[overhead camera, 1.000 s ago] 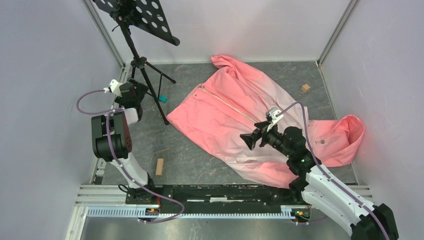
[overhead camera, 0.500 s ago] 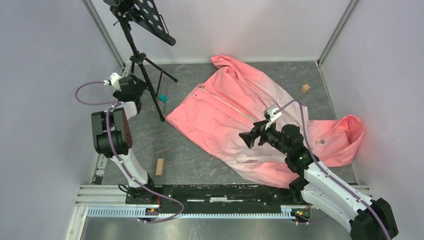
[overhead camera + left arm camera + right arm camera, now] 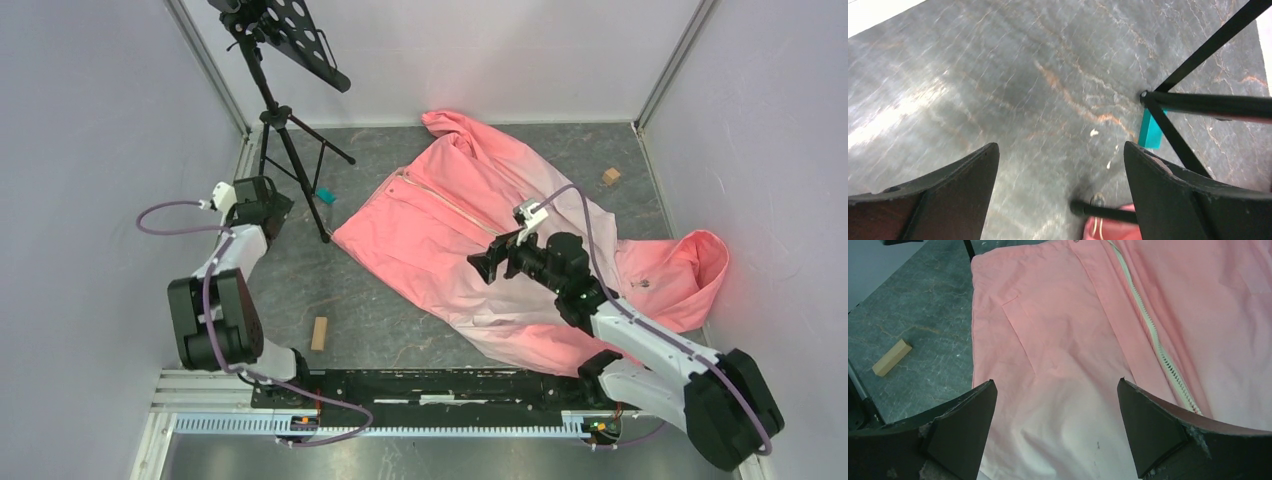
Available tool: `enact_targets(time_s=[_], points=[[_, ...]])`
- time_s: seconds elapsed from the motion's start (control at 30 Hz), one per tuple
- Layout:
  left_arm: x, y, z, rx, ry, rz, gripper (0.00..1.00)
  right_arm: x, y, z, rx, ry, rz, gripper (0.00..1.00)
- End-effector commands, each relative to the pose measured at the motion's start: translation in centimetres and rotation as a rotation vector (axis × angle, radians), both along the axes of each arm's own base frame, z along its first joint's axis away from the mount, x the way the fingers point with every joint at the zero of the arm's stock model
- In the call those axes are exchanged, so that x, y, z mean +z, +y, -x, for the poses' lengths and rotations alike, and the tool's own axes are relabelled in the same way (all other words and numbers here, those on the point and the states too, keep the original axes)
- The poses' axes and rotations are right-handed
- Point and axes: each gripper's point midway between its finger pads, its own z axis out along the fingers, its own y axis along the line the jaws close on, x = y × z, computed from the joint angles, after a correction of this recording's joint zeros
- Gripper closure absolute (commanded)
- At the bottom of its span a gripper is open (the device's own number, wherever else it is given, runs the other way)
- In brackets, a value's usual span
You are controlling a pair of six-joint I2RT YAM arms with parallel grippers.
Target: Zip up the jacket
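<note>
None of the zipping looks begun. The right pincer (image 3: 1055, 427) hangs wide open and empty above the jacket (image 3: 1058, 340), whose pale zipper (image 3: 1153, 340) runs just beyond it. The left pincer (image 3: 1060, 192), equally agape and empty, hovers over the table (image 3: 973, 75) by a stand (image 3: 1198, 102).

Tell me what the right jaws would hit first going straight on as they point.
The jacket: the open jaws aim at its pink front panel, just left of the zipper in the wrist view. Nothing shows in between, though the depth is unclear.
</note>
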Motion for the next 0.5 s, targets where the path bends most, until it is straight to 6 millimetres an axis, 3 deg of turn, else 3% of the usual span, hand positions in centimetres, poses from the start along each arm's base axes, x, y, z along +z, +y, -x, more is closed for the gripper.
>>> enact_targets(time_s=[0.0, 0.1, 0.13, 0.27, 0.47], points=[[1.3, -0.7, 6.1, 0.159, 0.115, 0.094, 0.00, 3.4, 1.7, -3.0, -0.027, -0.077, -0.098, 0.03], [1.6, -2.6, 9.5, 0.132, 0.165, 0.165, 0.00, 1.1, 3.1, -6.0, -0.098, 0.025, -0.152, 0.01], [2.0, -3.9, 9.9, 0.063, 0.148, 0.185, 0.00, 1.1, 4.1, -6.9, -0.102, 0.043, -0.177, 0.02], [4.7, -7.0, 11.4, -0.138, 0.101, 0.153, 0.00, -2.0, 8.2, -11.6, -0.123, 0.131, -0.130, 0.09], [9.8, -16.5, 11.9, -0.663, -0.127, 0.103, 0.00, -4.0, 12.9, -17.7, -0.060, 0.039, 0.070, 0.16]])
